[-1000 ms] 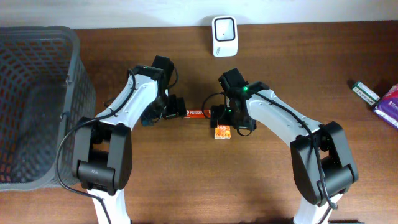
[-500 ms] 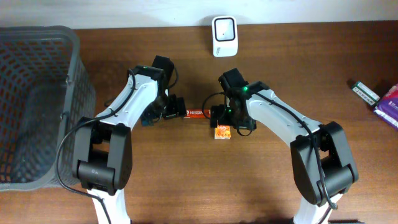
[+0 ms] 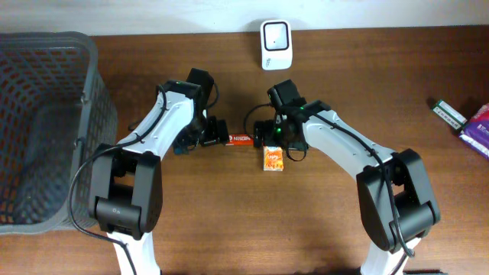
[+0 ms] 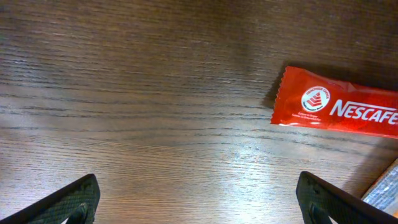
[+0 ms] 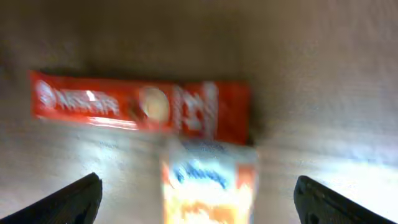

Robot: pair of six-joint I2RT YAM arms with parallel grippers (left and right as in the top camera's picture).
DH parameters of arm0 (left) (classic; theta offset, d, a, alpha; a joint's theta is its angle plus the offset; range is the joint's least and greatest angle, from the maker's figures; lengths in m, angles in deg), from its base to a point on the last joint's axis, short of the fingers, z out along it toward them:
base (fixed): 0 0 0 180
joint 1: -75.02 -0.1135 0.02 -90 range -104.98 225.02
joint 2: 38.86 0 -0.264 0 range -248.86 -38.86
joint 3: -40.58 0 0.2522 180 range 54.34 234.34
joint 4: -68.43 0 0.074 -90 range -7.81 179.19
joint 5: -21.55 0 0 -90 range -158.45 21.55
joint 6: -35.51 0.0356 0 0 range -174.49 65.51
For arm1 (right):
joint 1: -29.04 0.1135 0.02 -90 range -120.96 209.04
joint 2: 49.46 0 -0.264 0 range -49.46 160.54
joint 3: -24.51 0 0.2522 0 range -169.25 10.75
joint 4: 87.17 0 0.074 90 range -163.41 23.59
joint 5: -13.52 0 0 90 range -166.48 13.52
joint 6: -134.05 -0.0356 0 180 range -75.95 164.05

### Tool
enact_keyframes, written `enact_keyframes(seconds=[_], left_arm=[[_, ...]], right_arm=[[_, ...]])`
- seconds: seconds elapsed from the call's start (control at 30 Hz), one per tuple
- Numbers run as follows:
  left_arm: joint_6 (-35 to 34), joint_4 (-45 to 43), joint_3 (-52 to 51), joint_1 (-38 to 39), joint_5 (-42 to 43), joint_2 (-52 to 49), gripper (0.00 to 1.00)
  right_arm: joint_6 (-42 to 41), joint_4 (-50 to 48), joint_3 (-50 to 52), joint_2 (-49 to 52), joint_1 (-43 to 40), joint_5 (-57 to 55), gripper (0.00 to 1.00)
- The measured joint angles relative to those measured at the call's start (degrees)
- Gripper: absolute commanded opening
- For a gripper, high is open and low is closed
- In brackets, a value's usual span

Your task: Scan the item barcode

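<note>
A red Nescafe sachet (image 3: 241,139) lies flat on the wooden table between my two arms. Just in front of its right end sits a small orange packet (image 3: 273,159). My left gripper (image 3: 212,137) hovers open over bare wood beside the sachet's left end (image 4: 336,109), holding nothing (image 4: 199,208). My right gripper (image 3: 270,136) is open above the sachet's right end. In the blurred right wrist view the sachet (image 5: 140,106) lies across the top, and the orange packet (image 5: 208,186) sits between the spread fingers (image 5: 199,211), untouched. A white scanner (image 3: 275,34) stands at the table's back edge.
A large grey mesh basket (image 3: 92,84) fills the left side. At the far right lie a black-and-white item (image 3: 448,113) and a purple packet (image 3: 478,130). A grey edge (image 4: 382,190) shows at the lower right of the left wrist view.
My right gripper has moved back from over the orange packet toward the red sachet, uncovering the packet. The left arm has not moved.
</note>
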Motion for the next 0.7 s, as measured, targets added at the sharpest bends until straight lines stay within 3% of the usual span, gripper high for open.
enact_keyframes(seconds=[0.2, 0.27, 0.3, 0.33, 0.47, 0.6, 0.63, 0.7], left_arm=[[0.0, 0.0, 0.0, 0.0, 0.0, 0.0, 0.99], [0.0, 0.0, 0.0, 0.0, 0.0, 0.0, 0.99], [0.0, 0.0, 0.0, 0.0, 0.0, 0.0, 0.99], [0.0, 0.0, 0.0, 0.0, 0.0, 0.0, 0.99], [0.0, 0.0, 0.0, 0.0, 0.0, 0.0, 0.99], [0.0, 0.0, 0.0, 0.0, 0.0, 0.0, 0.99], [0.0, 0.0, 0.0, 0.0, 0.0, 0.0, 0.99], [0.0, 0.0, 0.0, 0.0, 0.0, 0.0, 0.99]], right_arm=[[0.5, 11.5, 0.0, -1.1, -10.8, 3.0, 0.99], [0.4, 11.8, 0.5, -1.1, -10.6, 3.3, 0.82], [0.4, 11.7, 0.5, -1.1, -9.9, 3.5, 0.65], [1.3, 11.5, 0.5, -1.1, -8.3, 3.8, 0.61], [4.7, 6.4, 0.7, -1.1, 0.2, 2.5, 0.54], [4.2, 5.0, 0.7, -1.1, 3.7, -2.5, 0.62], [4.1, 4.6, 0.7, -1.1, 3.7, -2.9, 0.52], [3.1, 4.4, 0.8, -1.1, 3.7, -3.6, 0.46]])
